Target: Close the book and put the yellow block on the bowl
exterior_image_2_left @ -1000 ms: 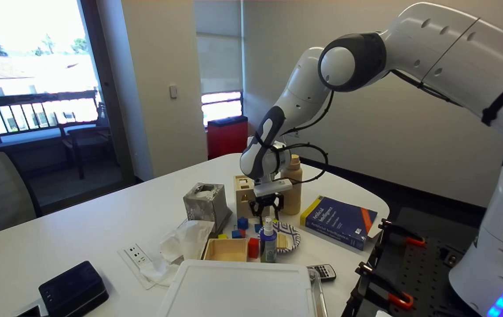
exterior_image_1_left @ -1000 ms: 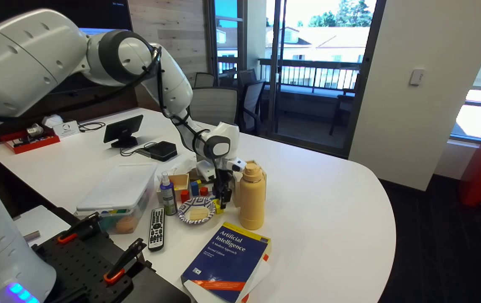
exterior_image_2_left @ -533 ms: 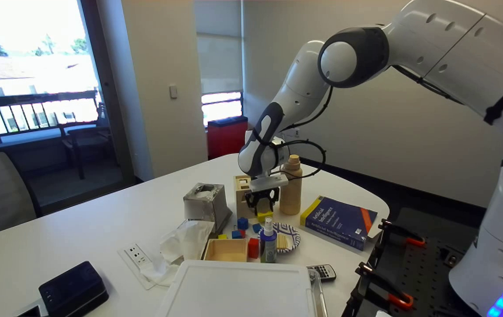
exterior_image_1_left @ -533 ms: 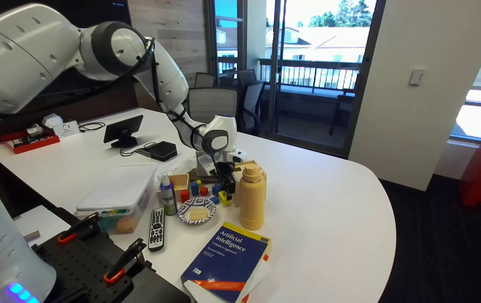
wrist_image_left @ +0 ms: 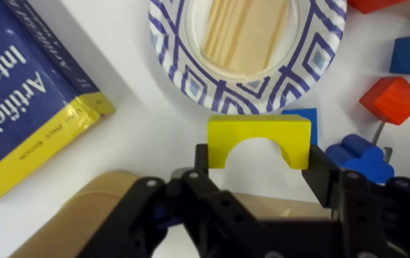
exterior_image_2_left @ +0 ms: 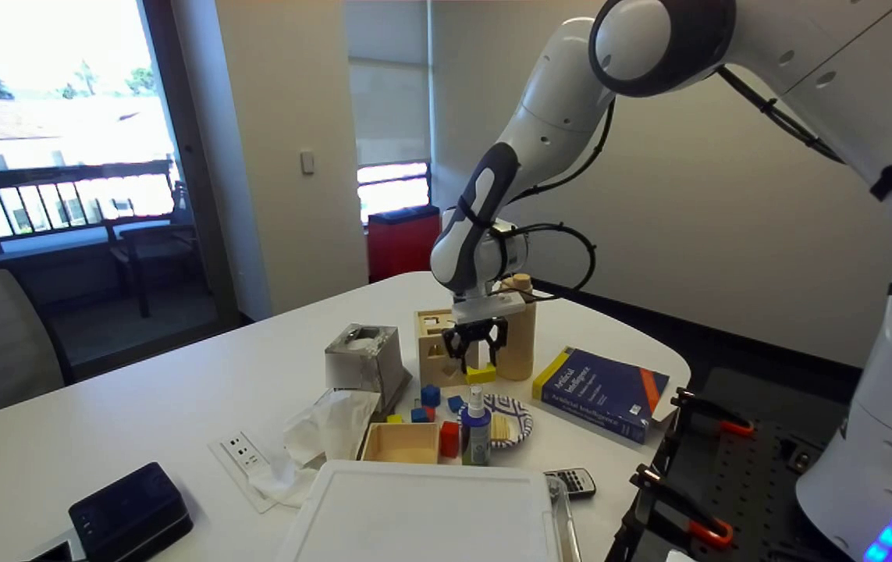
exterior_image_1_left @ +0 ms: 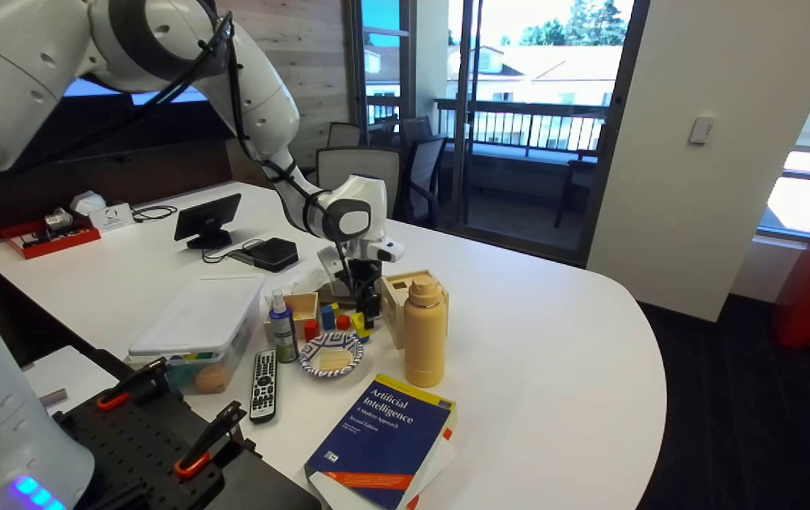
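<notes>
The yellow block [wrist_image_left: 258, 127] is arch-shaped and held between the fingertips of my gripper [wrist_image_left: 257, 159], which is shut on it. The block is off the table in both exterior views [exterior_image_1_left: 360, 326] [exterior_image_2_left: 481, 376], and my gripper [exterior_image_2_left: 478, 363] points down beside the wooden box. The bowl [wrist_image_left: 222, 95] has a white rim with a blue pattern and holds flat tan wooden pieces. It stands on the table close to the held block, also in an exterior view [exterior_image_1_left: 310, 360]. The book [exterior_image_1_left: 383, 439] lies closed, blue cover up; it also shows in the wrist view [wrist_image_left: 22, 82].
A tan bottle [exterior_image_1_left: 424, 333] and a wooden shape box [exterior_image_2_left: 434, 351] stand close to the gripper. Red blocks [wrist_image_left: 393, 100], blue blocks [wrist_image_left: 366, 157] and another small yellow block [exterior_image_2_left: 394, 419] lie near the bowl. A spray bottle [exterior_image_1_left: 282, 329] and a remote [exterior_image_1_left: 263, 386] flank the bowl.
My gripper has risen with the yellow block in it, moving off from beside the bowl and the bottle. The bowl and the book have not moved.
</notes>
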